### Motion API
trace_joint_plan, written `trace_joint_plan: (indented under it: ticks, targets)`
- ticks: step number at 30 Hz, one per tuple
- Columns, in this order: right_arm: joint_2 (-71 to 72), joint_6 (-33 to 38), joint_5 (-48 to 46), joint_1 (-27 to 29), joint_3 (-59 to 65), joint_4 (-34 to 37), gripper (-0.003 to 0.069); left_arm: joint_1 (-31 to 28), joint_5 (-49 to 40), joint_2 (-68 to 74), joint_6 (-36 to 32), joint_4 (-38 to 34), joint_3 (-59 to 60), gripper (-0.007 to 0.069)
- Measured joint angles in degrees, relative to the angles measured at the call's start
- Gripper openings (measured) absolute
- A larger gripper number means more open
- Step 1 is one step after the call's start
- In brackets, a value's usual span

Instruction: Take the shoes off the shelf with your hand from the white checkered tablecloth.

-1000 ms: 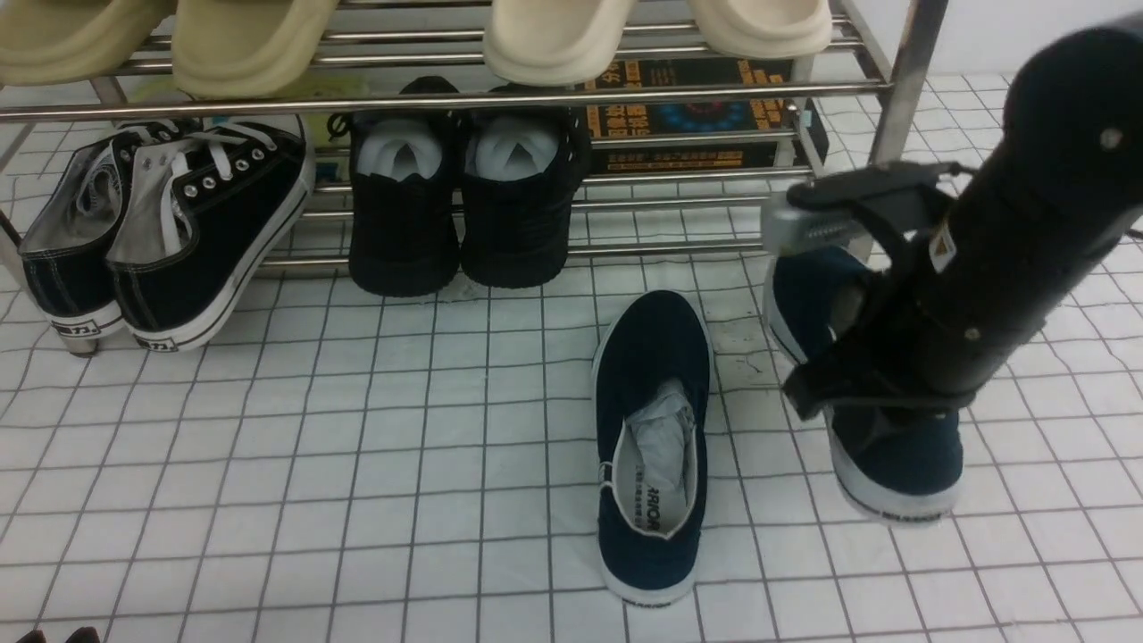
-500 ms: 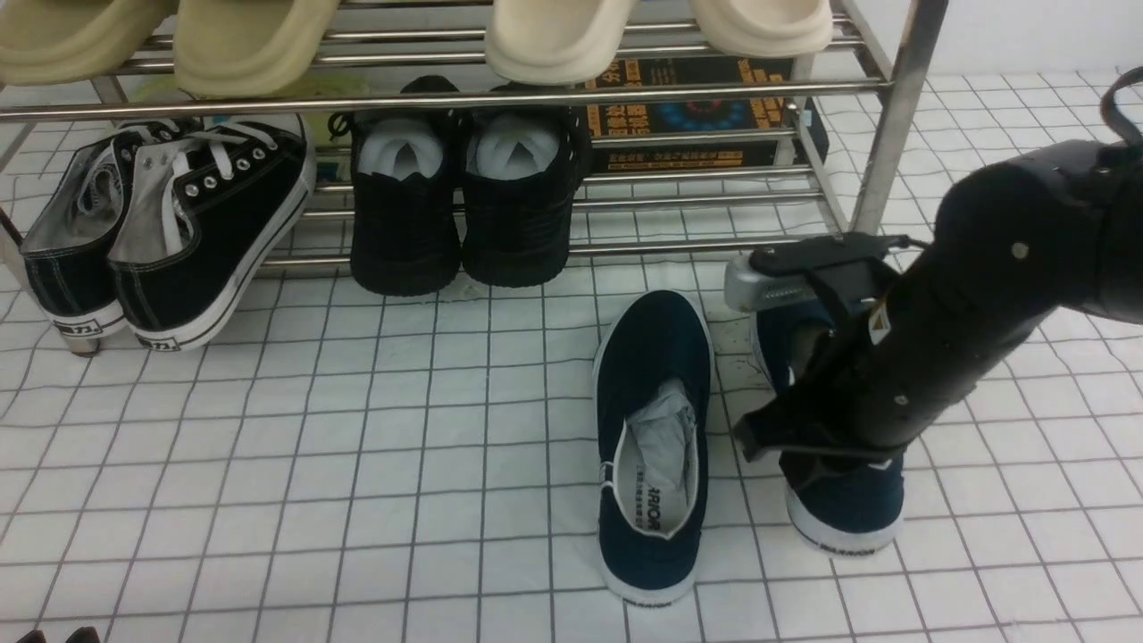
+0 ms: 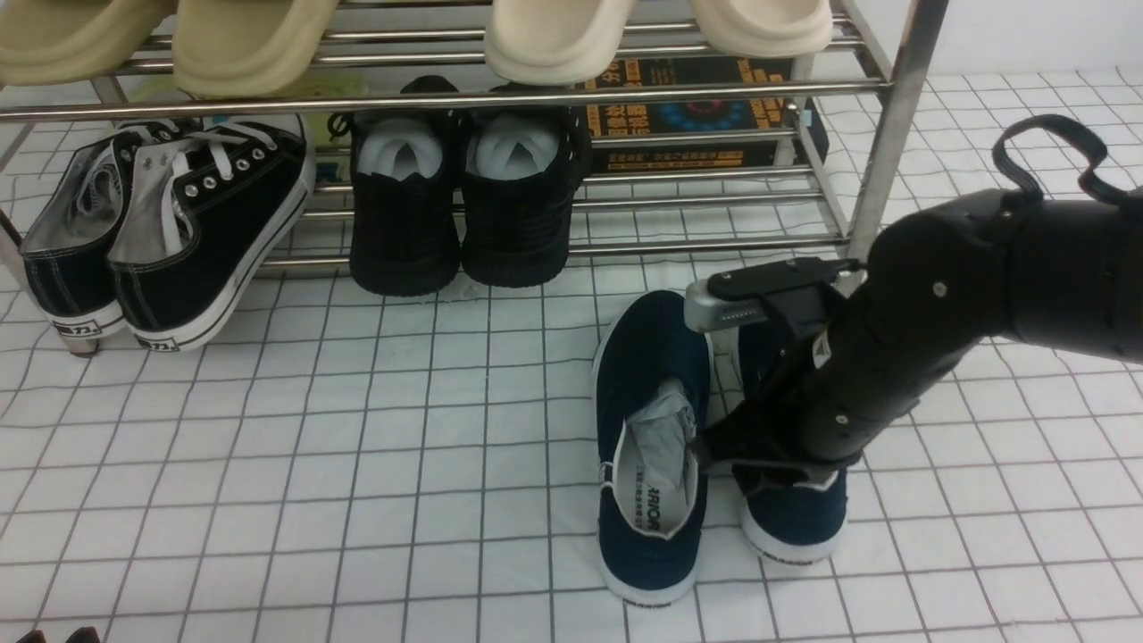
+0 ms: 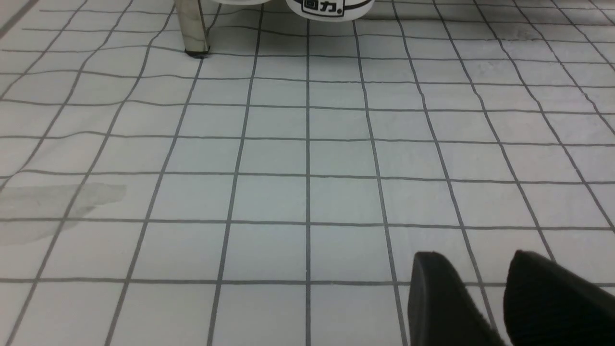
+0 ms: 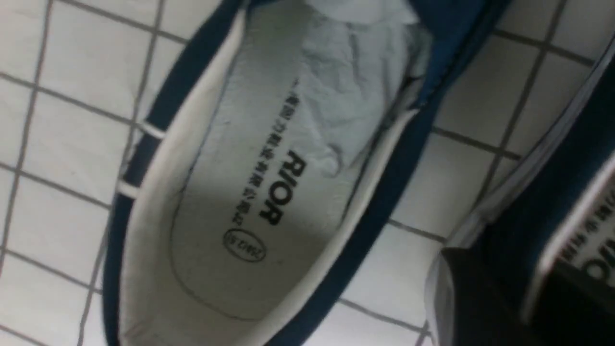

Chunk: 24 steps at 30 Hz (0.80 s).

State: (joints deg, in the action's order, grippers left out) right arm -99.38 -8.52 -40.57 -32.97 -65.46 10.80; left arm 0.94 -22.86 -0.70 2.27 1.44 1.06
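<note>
Navy shoes – side by side, toes toward the shelf.

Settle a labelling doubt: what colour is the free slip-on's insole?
Light grey insole with black print, clearest in the right wrist view.

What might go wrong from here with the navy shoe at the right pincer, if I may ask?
The just-released shoe is very close beside the first navy shoe; shifting it may nudge that one askew. The right pincer seems to pinch only the collar edge, so the shoe might slip or tilt.
</note>
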Motion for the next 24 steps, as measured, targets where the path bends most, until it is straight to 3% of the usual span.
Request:
trace_joint_plan:
  ticks: [7, 12, 16, 17, 18, 20, 24]
  targets:
    - [2.59, 0.00, -6.78, -0.47, -1.30, -1.14, 0.0355, 0.00, 0.00, 0.00, 0.00, 0.00, 0.00, 0.0239]
    - [8.81, 0.80, -16.70, -0.47, -4.63, -3.91, 0.0358, 0.00, 0.00, 0.00, 0.00, 0.00, 0.00, 0.0239]
    - [18.84, 0.89, -23.46, -0.47, -5.60, -6.08, 0.0227, 0.00, 0.00, 0.00, 0.00, 0.00, 0.00, 0.0239]
    - [23.13, 0.89, -25.47, -0.47, -5.61, -6.51, 0.0165, 0.00, 0.00, 0.00, 0.00, 0.00, 0.00, 0.0239]
    - [23.76, 0.89, -25.78, -0.47, -5.61, -6.48, 0.0156, 0.00, 0.00, 0.00, 0.00, 0.00, 0.00, 0.0239]
    - [32.82, 0.89, -28.19, -0.47, -4.43, -6.89, 0.0043, 0.00, 0.00, 0.00, 0.00, 0.00, 0.00, 0.0239]
    - [48.82, 1.57, -24.81, -0.47, 2.68, -7.48, -0.0015, 0.00, 0.00, 0.00, 0.00, 0.00, 0.00, 0.0239]
